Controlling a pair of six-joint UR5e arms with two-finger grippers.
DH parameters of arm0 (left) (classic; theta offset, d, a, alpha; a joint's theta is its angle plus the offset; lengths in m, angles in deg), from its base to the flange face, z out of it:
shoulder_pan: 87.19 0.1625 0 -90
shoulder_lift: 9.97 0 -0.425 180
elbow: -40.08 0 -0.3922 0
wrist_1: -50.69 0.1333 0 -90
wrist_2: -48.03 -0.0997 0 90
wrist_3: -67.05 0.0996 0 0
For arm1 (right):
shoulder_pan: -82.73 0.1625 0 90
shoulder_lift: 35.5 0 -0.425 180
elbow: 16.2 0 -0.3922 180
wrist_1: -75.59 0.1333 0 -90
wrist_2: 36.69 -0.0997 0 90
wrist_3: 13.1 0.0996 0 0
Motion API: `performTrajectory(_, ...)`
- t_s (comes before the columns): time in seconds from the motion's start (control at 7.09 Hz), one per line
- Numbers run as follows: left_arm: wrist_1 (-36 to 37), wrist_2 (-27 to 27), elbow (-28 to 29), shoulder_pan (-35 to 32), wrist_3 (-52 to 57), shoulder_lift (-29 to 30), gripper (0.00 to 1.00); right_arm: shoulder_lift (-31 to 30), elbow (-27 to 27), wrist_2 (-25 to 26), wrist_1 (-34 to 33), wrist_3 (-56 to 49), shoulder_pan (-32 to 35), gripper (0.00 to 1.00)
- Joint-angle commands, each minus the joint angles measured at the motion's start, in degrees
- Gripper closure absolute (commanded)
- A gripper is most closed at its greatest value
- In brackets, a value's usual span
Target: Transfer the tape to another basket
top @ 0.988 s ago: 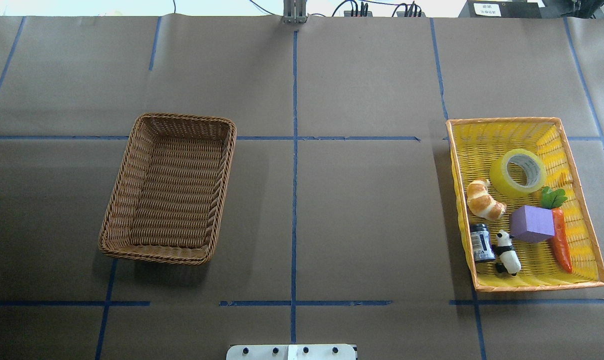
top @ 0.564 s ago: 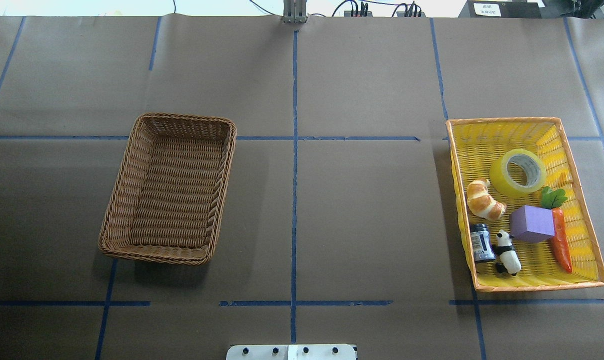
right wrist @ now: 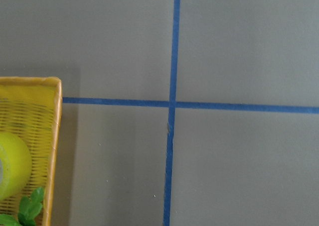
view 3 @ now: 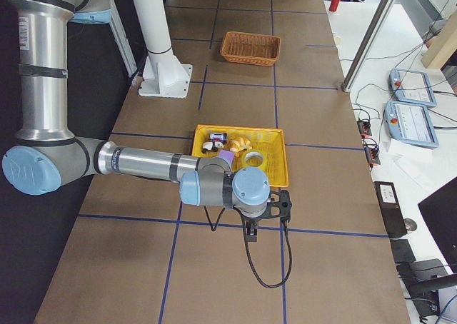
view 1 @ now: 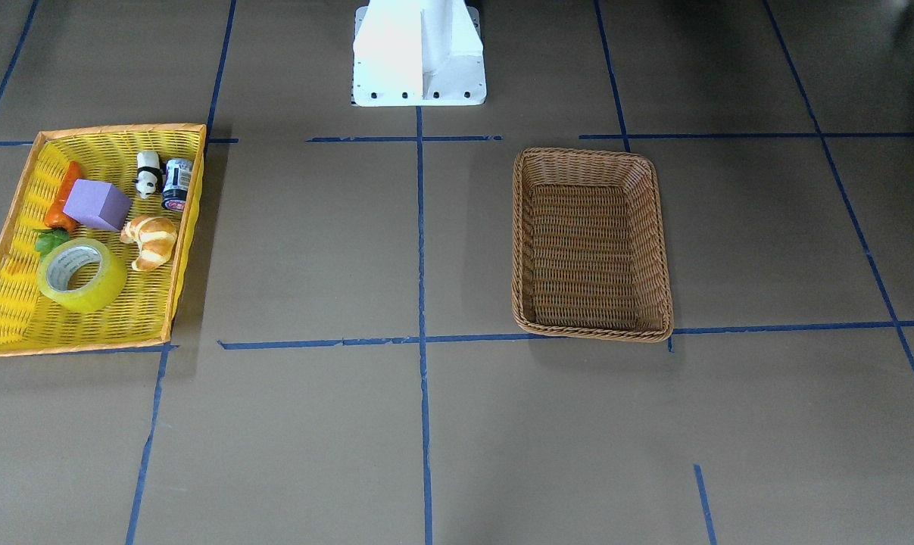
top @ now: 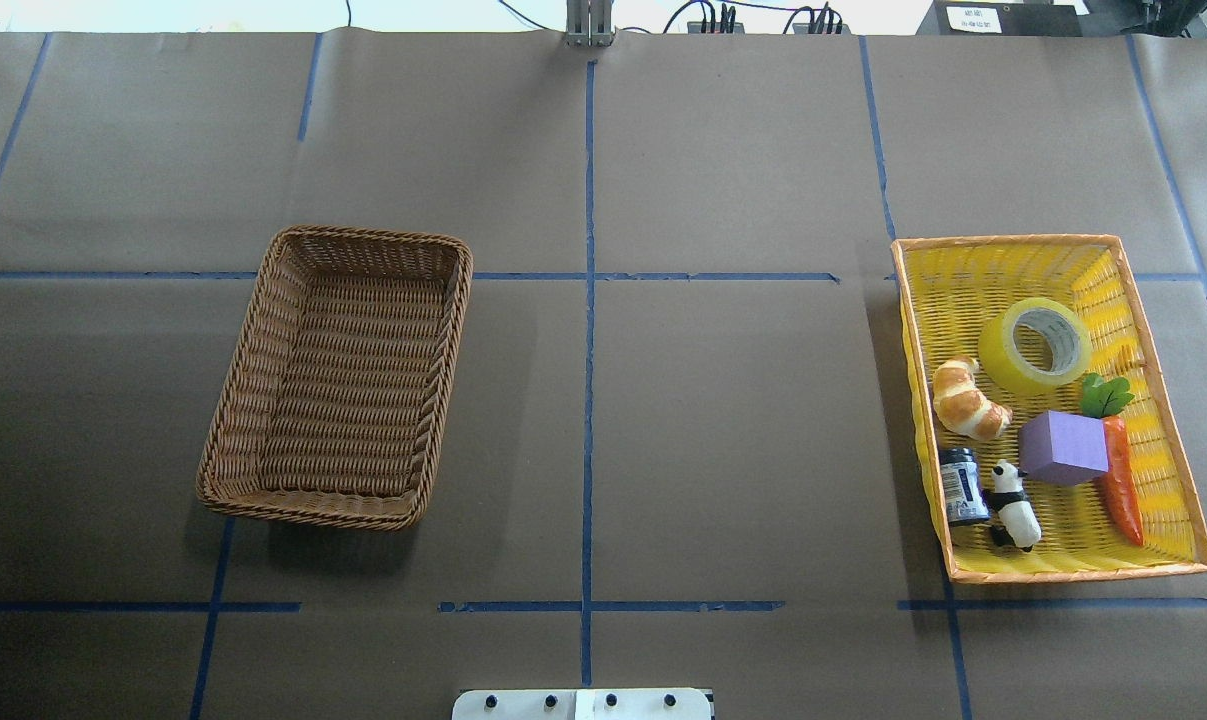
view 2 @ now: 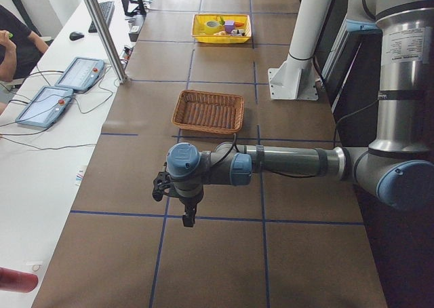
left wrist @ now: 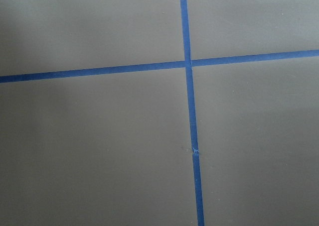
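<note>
The tape [top: 1001,357] lies flat in the far part of the yellow tray [top: 1003,241], with its whitish core facing up. It also shows in the front view [view 1: 82,297] and at the left edge of the right wrist view [right wrist: 12,169]. The brown wicker basket [top: 368,236] sits empty on the table's left half and also shows in the front view [view 1: 585,154]. My left gripper [view 2: 186,213] hangs over bare table past the basket's left side. My right gripper [view 3: 251,228] hangs over bare table just past the tray's right side. I cannot tell whether either is open or shut.
The yellow tray also holds a croissant [top: 968,400], a purple block [top: 1063,447], a carrot [top: 1123,490], a panda figure [top: 1015,505] and a small can [top: 961,485]. The white robot base [view 1: 419,53] stands at the near middle edge. Blue tape lines cross the brown paper.
</note>
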Motion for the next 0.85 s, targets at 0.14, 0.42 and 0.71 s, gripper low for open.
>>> performTrajectory(0.14,0.00,0.02,-0.19,-0.01,-0.11,0.05,0.00,4.16,-1.16,-1.35,0.78,10.17,-4.92,0.00)
performTrajectory(0.42,0.00,0.02,-0.28,-0.01,-0.11,-0.04,0.00,4.16,-6.42,-0.83,0.78,19.18,-10.63,0.00)
performTrajectory(0.71,0.00,0.02,-0.19,-0.01,-0.11,0.05,0.00,3.90,-8.11,1.70,5.66,28.82,-16.60,0.00)
